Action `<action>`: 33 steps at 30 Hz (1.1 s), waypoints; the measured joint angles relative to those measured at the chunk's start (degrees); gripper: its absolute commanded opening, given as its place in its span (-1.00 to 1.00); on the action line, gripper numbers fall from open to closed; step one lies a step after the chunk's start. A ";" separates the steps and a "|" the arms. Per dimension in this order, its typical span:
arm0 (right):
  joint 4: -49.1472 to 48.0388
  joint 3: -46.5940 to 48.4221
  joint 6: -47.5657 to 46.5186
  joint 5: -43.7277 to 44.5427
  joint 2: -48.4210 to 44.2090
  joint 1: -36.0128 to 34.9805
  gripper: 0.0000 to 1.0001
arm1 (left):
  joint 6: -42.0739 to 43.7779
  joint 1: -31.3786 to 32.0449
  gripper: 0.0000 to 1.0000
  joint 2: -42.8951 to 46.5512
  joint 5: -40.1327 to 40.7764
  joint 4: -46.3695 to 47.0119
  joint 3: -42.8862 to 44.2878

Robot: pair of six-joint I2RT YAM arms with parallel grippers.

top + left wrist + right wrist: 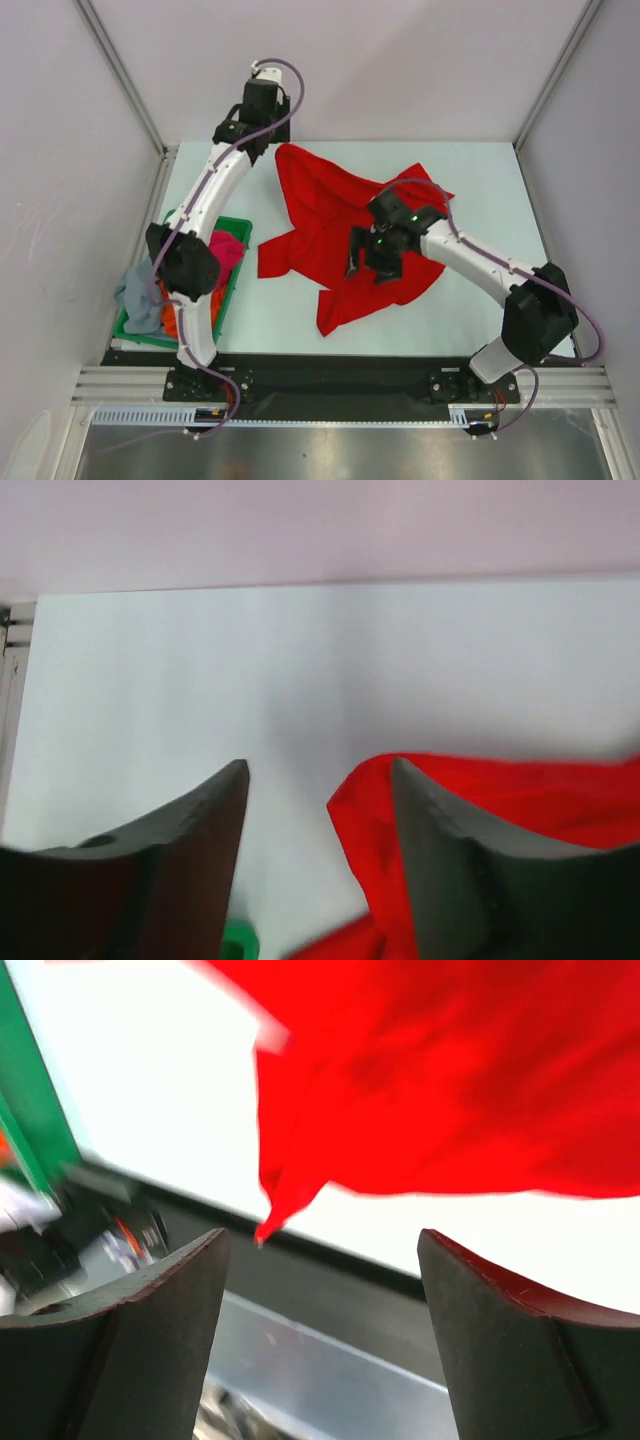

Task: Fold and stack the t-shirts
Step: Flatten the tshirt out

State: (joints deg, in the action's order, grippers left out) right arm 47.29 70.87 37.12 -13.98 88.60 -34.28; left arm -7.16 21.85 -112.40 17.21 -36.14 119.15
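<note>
The red t-shirt [330,215] lies rumpled mid-frame in the top view, its layers doubled over, and neither arm has it. Here's the worry: a pinch into that bunching may catch two layers and drag the heap askew. Its lowest corner also sits near the lower edge of the table [490,190], so a downward pull could spill it over.

The left gripper [320,770] reaches to the upper left, fingers parted over bare table, shirt edge beside one. The right gripper [322,1240] hovers over the shirt's lower right, elbow bent, jaws wide and empty.
</note>
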 measured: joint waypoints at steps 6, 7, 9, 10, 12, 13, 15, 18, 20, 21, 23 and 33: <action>-0.68 -1.68 3.56 -0.79 3.32 -10.95 0.68 | 0.00 -2.89 0.85 -3.96 3.76 -2.91 7.15; -0.90 -1.68 4.04 -0.66 4.26 -11.72 0.67 | -0.42 -2.56 0.84 -2.64 3.91 -3.39 6.32; -1.14 -1.64 5.20 -0.17 7.26 -13.75 0.64 | -1.62 -1.46 0.78 2.93 3.80 -3.69 0.79; -1.20 -1.64 5.53 0.17 8.61 -14.32 0.62 | -2.36 -0.74 0.76 6.69 3.58 -4.31 -3.17; -1.38 -1.51 5.97 0.96 11.98 -15.37 0.47 | -4.07 1.14 0.72 16.09 3.02 -3.43 -13.09; -1.57 -1.46 6.16 1.22 13.51 -15.80 0.40 | -4.98 2.01 0.71 20.35 2.69 -3.91 -17.27; -1.62 -1.11 6.34 1.68 16.02 -16.17 0.22 | -6.93 4.44 0.66 30.47 1.97 -4.39 -26.32; -1.84 -0.33 6.03 2.91 18.18 -16.06 -0.79 | -10.21 7.54 0.58 42.51 1.40 -5.73 -35.45; -1.53 0.00 6.01 3.48 18.23 -15.67 -1.00 | -11.82 8.46 0.55 47.78 1.40 -7.02 -39.36; -1.16 0.11 6.10 3.78 17.86 -15.39 -1.00 | -12.41 8.63 0.51 49.27 1.40 -7.87 -40.57; 0.70 -0.20 5.90 4.52 15.74 -14.67 -1.00 | -12.98 8.92 0.47 51.71 1.40 -9.92 -42.69; 23.89 4.33 0.42 12.37 -12.50 -6.03 -0.91 | -13.20 9.29 0.46 53.94 -3.82 -13.79 -47.67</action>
State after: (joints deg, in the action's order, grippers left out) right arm 71.18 75.20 37.54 -1.61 76.09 -40.32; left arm -20.36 31.14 -58.46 13.39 -49.93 71.48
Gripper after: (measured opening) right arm 0.036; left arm 0.731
